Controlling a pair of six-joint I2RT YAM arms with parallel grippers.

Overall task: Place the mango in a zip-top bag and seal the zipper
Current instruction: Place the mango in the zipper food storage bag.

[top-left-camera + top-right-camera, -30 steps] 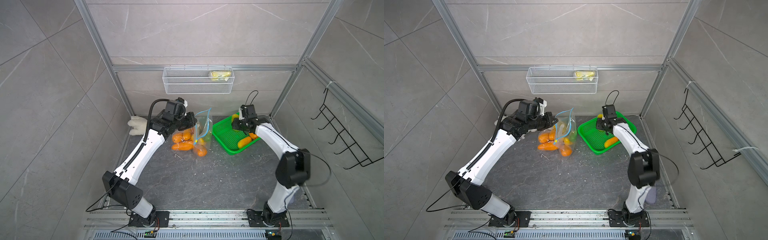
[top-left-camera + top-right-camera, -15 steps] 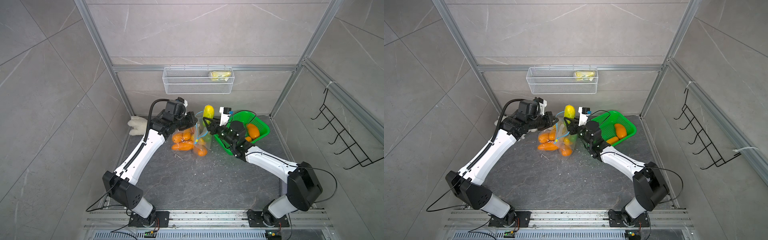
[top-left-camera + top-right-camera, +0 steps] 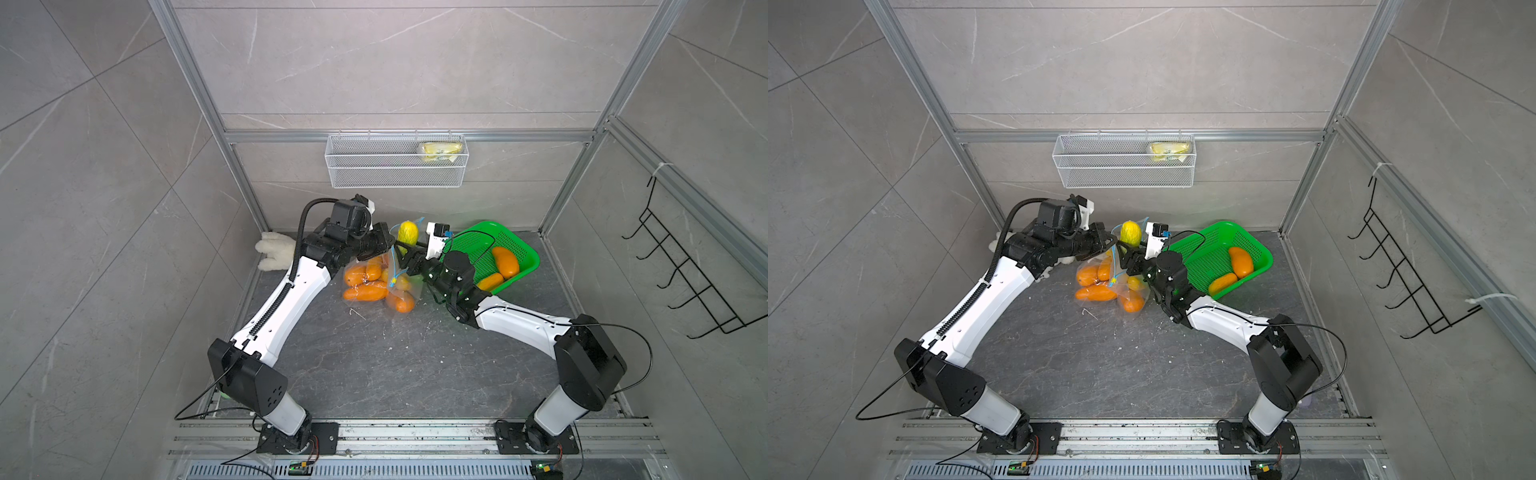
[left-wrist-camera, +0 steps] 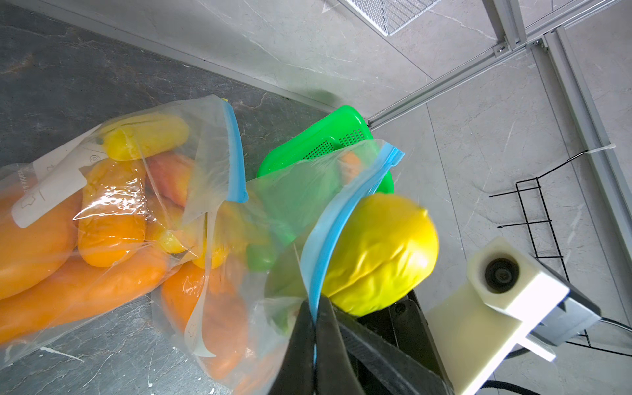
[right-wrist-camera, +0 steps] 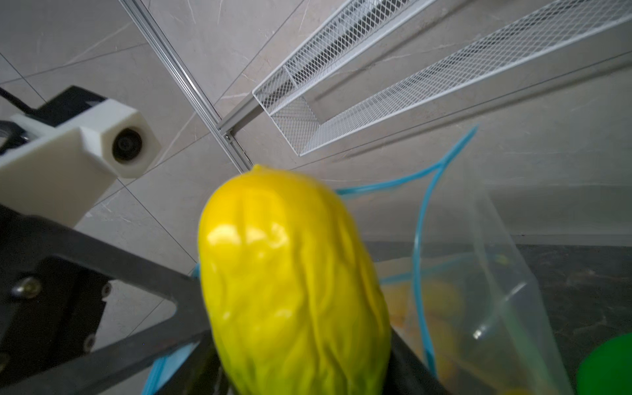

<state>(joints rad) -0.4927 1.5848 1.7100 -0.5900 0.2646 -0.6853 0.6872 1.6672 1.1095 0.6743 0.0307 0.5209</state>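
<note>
Left arm reaches from the front left of the table (image 3: 374, 374) diagonally to the back centre, wrist turned sideways. Left gripper (image 4: 314, 307) is clamped on the blue zipper strip of the zip-top bag (image 4: 290, 191), holding its mouth up. Right arm runs low from the front right, wrist angled upward. Mango (image 3: 408, 232) stands upright at the bag mouth, its lower end between the jaws of the right gripper (image 3: 409, 254); whether they clamp it cannot be determined.

Front floor (image 3: 374, 365) lies open — filled bags (image 3: 365, 286) and green basket (image 3: 519, 243) crowd the back.
</note>
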